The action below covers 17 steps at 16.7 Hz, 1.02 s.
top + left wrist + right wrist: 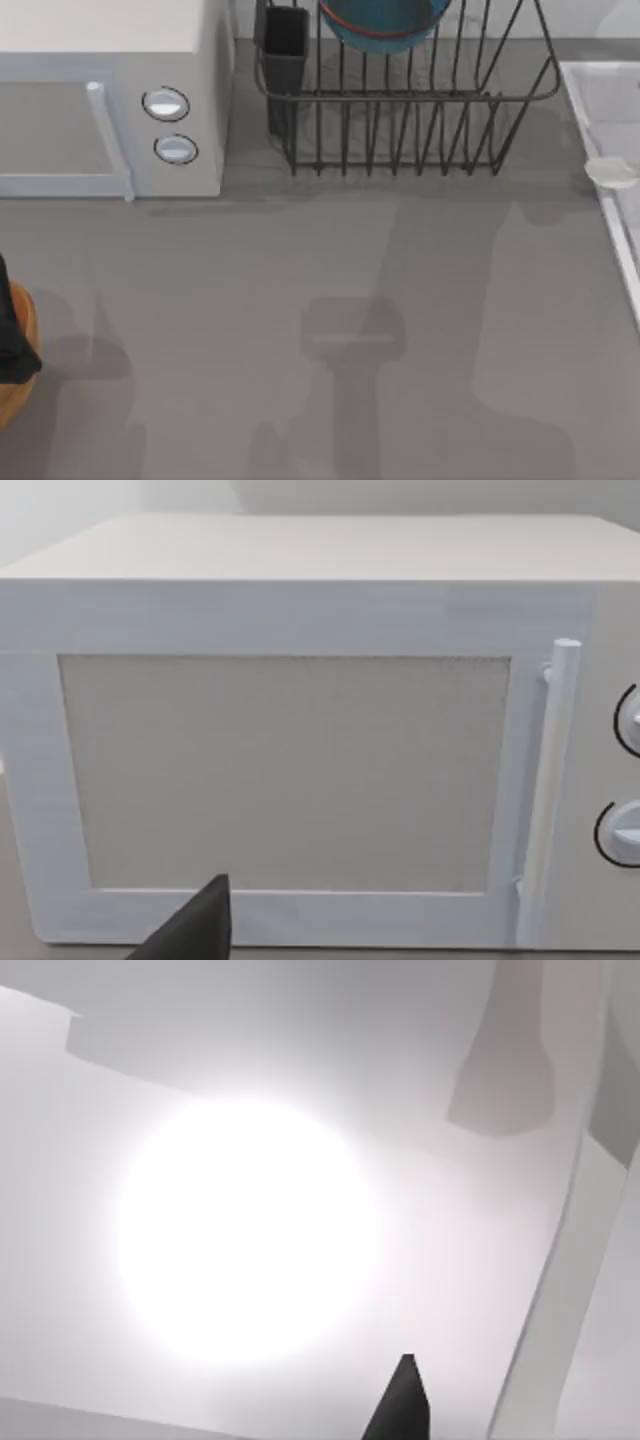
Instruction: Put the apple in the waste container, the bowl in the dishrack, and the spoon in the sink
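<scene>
The blue-teal bowl (385, 25) with its reddish rim sits inside the black wire dishrack (400, 125) at the back of the table. At the right edge lies the pale sink (625, 110), and the white tip of the spoon (612, 172) rests at its rim. The orange-brown waste container (14, 395) pokes in at the left edge, with a black part of my left arm (12, 335) over it. A dark tip of my left gripper (195, 930) faces the microwave door. A dark tip of my right gripper (403, 1405) points at a bright glare. The apple is out of view.
A white microwave (100, 90) with two round knobs stands at the back left, its door (285, 770) close in front of the left wrist camera. A dark cutlery cup (285, 45) hangs on the rack's left corner. Arm shadows fall across the grey tabletop (350, 340).
</scene>
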Each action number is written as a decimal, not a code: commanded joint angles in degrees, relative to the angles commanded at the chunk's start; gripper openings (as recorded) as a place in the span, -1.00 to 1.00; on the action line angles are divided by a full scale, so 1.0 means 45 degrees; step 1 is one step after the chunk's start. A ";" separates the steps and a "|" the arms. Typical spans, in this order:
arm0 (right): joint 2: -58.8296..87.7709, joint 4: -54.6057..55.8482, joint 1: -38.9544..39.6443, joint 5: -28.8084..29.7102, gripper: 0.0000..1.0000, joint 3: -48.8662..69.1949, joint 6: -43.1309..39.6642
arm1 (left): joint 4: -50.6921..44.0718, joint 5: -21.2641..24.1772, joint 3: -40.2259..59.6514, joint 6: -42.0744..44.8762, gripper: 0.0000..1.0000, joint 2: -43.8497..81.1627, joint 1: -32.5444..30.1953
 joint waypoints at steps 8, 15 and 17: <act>0.0000 0.0000 0.0000 0.0000 -0.25 0.0000 0.0000 | 0.0000 0.0000 0.0000 0.0000 1.00 0.0000 0.0000; 0.0000 0.0000 0.0000 0.0000 0.81 0.0000 0.0000 | 0.0000 0.0000 0.0000 0.0000 1.00 0.0000 0.0000; 0.0000 0.0000 0.0000 0.0000 1.00 0.0000 0.0000 | 0.0000 0.0000 0.0000 0.0000 1.00 0.0000 0.0000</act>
